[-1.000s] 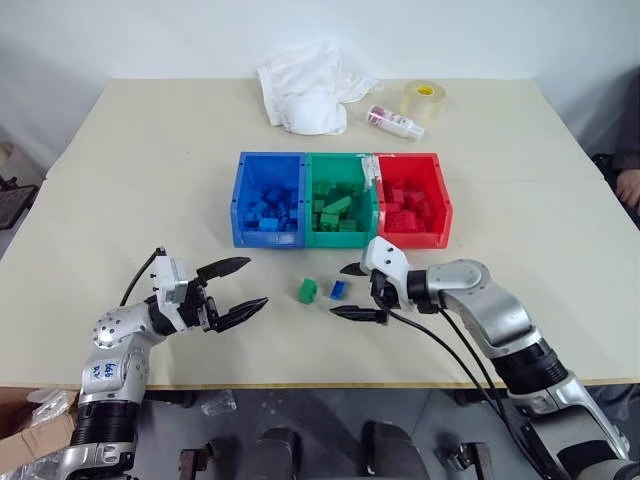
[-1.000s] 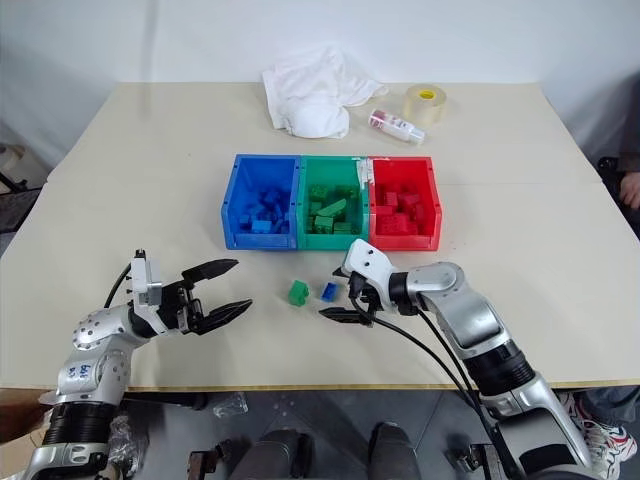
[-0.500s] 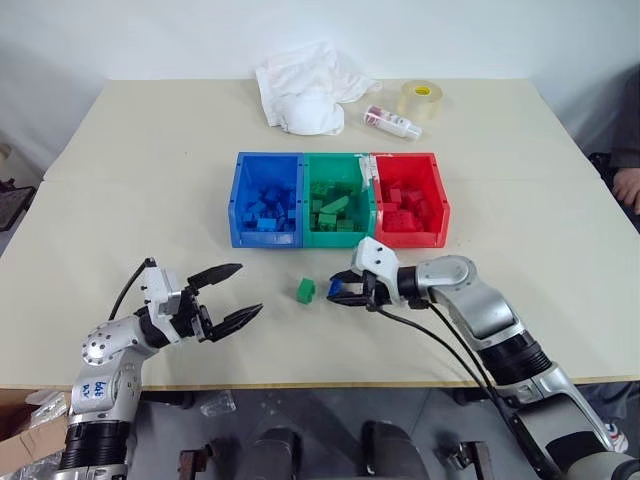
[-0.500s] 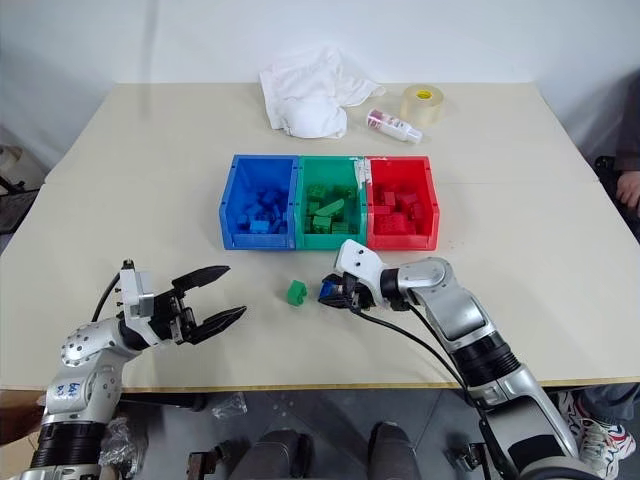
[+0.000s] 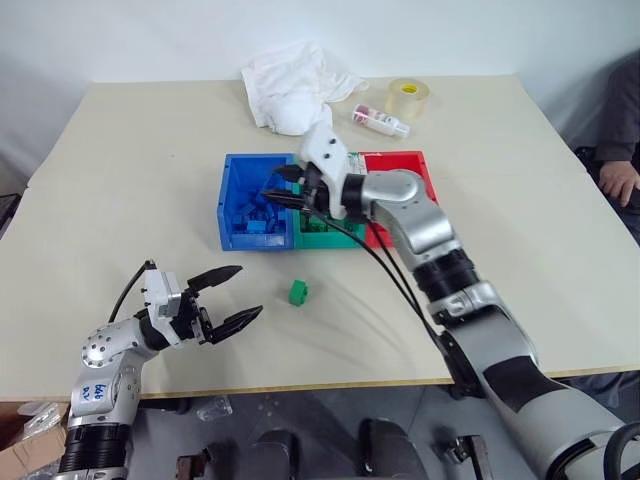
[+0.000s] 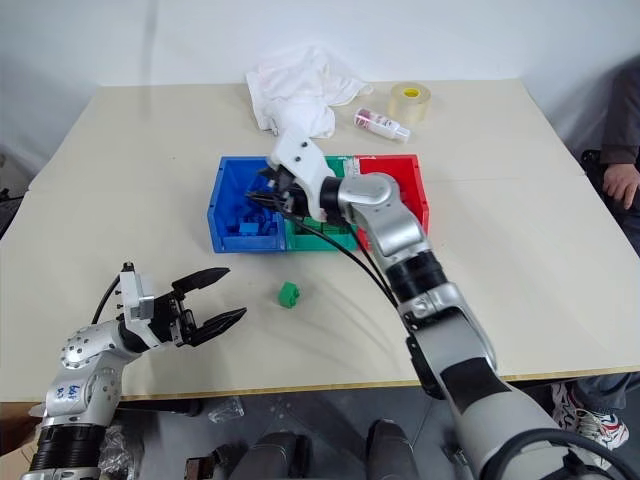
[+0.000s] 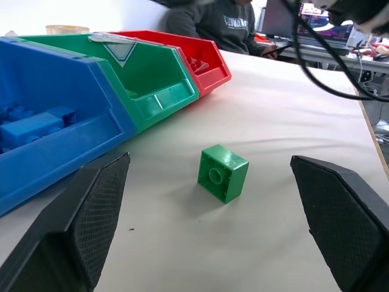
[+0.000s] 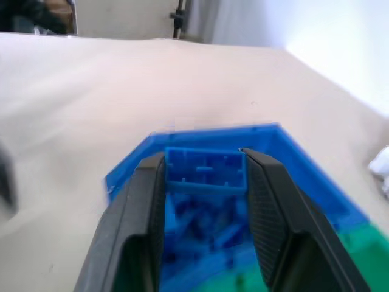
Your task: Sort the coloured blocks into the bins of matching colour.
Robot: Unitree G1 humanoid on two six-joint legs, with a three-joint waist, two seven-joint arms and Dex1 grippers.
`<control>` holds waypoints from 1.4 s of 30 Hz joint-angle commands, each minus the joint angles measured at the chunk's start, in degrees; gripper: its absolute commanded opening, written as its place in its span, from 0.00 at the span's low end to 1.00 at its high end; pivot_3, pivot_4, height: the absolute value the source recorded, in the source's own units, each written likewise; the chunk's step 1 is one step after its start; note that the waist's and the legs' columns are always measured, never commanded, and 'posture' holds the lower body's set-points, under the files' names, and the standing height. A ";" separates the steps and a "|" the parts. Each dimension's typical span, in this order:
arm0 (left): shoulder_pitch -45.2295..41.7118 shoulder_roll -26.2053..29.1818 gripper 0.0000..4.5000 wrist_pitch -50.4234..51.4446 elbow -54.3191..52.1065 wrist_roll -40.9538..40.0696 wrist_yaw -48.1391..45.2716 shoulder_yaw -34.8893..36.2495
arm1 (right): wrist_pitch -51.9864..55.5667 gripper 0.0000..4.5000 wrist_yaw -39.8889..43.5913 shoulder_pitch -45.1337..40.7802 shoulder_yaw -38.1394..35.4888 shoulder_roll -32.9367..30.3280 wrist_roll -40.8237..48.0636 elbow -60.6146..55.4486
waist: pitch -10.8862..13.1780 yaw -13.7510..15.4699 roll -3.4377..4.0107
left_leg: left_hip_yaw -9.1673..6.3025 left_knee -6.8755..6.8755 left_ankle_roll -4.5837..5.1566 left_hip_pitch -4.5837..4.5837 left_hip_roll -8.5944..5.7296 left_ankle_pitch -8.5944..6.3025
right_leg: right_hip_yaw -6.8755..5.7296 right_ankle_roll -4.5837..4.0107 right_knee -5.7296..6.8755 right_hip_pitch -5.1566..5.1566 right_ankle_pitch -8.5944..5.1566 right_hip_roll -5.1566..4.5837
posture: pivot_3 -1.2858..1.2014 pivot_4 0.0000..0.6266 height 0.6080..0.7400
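Note:
My right gripper [image 5: 284, 187] hangs over the blue bin [image 5: 231, 218] and is shut on a blue block [image 8: 205, 170], which sits squarely between its two fingers above the pile of blue blocks in the bin. Joined in a row are the blue bin, the green bin [image 5: 322, 238] and the red bin [image 5: 422, 166], each holding several blocks. One green block [image 5: 298, 292] lies loose on the table in front of the bins. My left gripper [image 5: 232, 297] stands open near the table's front left, to the left of that green block [image 7: 222, 172] and apart from it.
At the back of the table lie a crumpled white cloth [image 5: 290, 85], a small pink-and-white bottle [image 5: 380, 121] and a clear tape roll [image 5: 407, 98]. A person's hand [image 5: 618, 182] rests at the right edge. My right arm and its cables cross over the green bin.
My right gripper shut on the blue block on the table, then lifted it and carried it back and left to above the blue bin. The left gripper kept still.

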 commanded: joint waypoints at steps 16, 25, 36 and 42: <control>1.36 1.53 1.00 -1.11 -2.43 4.02 2.23 -2.50 | -3.51 0.99 13.94 8.30 -3.75 -6.15 5.28 -9.27 | 0.01 -0.66 0.02 | -0.09 -0.07 0.00 0.00 -0.01 0.00 | -0.01 -0.01 0.01 0.00 -0.01 -0.01 | 0.52 0.24 1.00; 11.85 6.24 1.00 1.17 -11.38 4.96 8.84 4.17 | 9.41 0.99 30.74 32.01 -6.48 -30.76 13.61 -34.75 | 0.02 1.00 0.02 | 0.10 0.02 0.03 -0.02 0.08 -0.06 | 0.09 -0.01 -0.24 0.07 -0.01 -0.02 | 0.52 0.24 1.00; 15.33 6.33 1.00 6.80 -20.63 5.16 12.18 1.24 | 16.19 0.99 26.53 42.86 -13.56 -39.02 17.86 -44.34 | 0.03 2.36 0.04 | 0.28 0.04 0.00 -0.01 0.22 -0.08 | 0.13 -0.01 -0.84 0.19 -0.01 -0.01 | 0.52 0.24 1.00; 1.27 1.31 1.00 4.81 -10.66 12.92 12.72 -11.70 | 17.51 0.99 22.87 44.02 -13.75 -37.95 18.66 -47.52 | 0.03 3.93 0.03 | 0.31 0.16 0.02 -0.02 0.11 -0.06 | 0.11 0.03 -0.78 0.21 0.02 -0.02 | 0.52 0.24 1.00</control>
